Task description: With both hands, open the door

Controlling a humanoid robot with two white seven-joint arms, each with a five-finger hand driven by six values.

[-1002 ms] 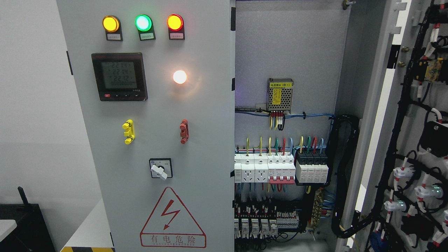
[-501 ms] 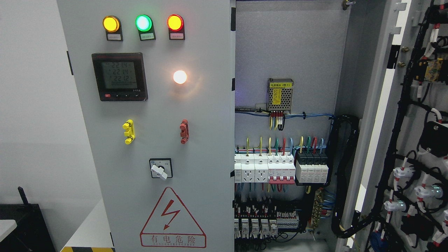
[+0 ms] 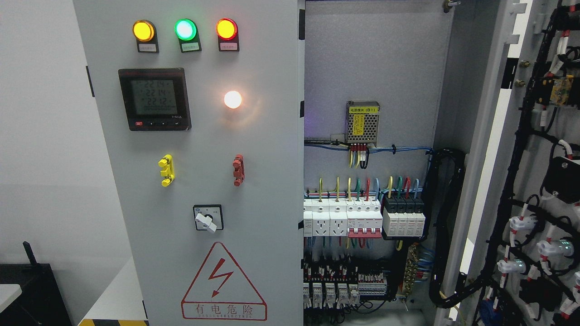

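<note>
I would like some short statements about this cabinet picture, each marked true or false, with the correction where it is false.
1. The right door stands open, showing wiring on its inner side. True.
2. The left door is also swung open. False: it is shut, its front panel facing the camera.
3. Three lamps at the top of the left door are lit: yellow, green, red. True.
4. A robot hand grips the door edge. False: no hand is in view.
5. The warning triangle sits above the meter. False: it sits below, near the bottom.
</note>
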